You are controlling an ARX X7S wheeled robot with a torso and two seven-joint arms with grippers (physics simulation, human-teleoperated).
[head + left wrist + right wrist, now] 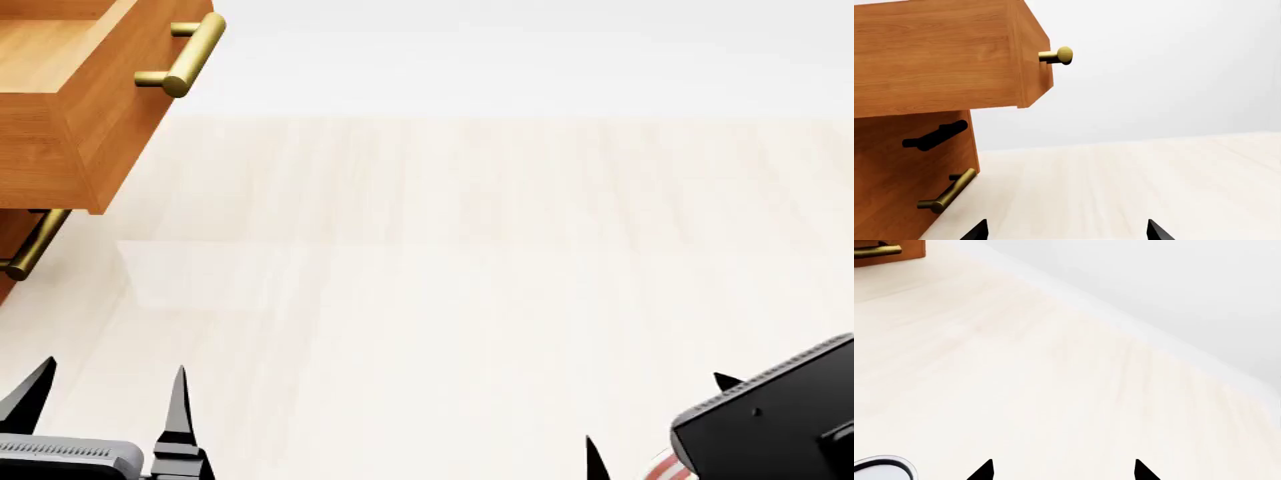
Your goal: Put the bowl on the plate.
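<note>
The bowl is partly in view at the lower left of the right wrist view. Only a small sliver of the plate (pixel 662 469), with red rings, shows at the bottom edge of the head view, under my right gripper (pixel 658 418). That gripper is open, with its black fingertips (pixel 1139 470) wide apart over bare tabletop. At the near left my left gripper (pixel 103 392) is also open and holds nothing. In its wrist view the left gripper (pixel 1067 230) faces the wooden cabinet.
A wooden cabinet (pixel 54 110) stands at the far left with its top drawer pulled out, a brass handle (pixel 180 60) on it and another handle (pixel 947 192) lower down. A pale wooden tabletop (pixel 454 260) stretches ahead. The white rounded thing with a grey rim (pixel 881 469) is the bowl.
</note>
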